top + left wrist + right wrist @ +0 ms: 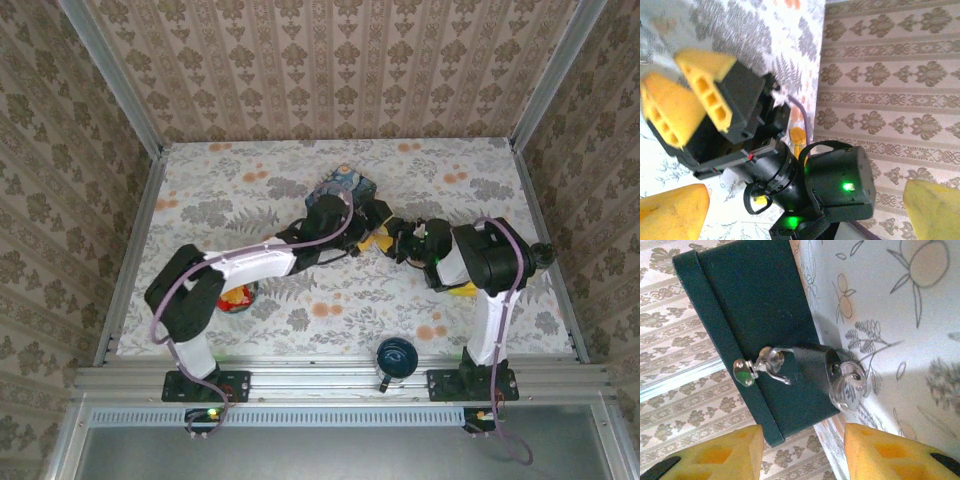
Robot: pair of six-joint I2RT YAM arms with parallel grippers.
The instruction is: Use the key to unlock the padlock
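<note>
Padlock [810, 371] lies crosswise — shackle [771, 360] at hasp [746, 371], key [847, 387] (inserted) opposite — left pincer [801, 211], right pincer [802, 450] wide, empty.

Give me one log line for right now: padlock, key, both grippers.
padlock: on hasp of tin | key: in keyhole, not held | left gripper: open, empty | right gripper: open, empty

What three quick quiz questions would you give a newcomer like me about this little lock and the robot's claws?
1. True or false: a key sits in the padlock.
2. Multiple choice: the right gripper is A) clamped on the key, B) open and holding nothing, C) gripping the box.
3. Short answer: what colour are its fingers?
Key: 1 true; 2 B; 3 yellow.
</note>
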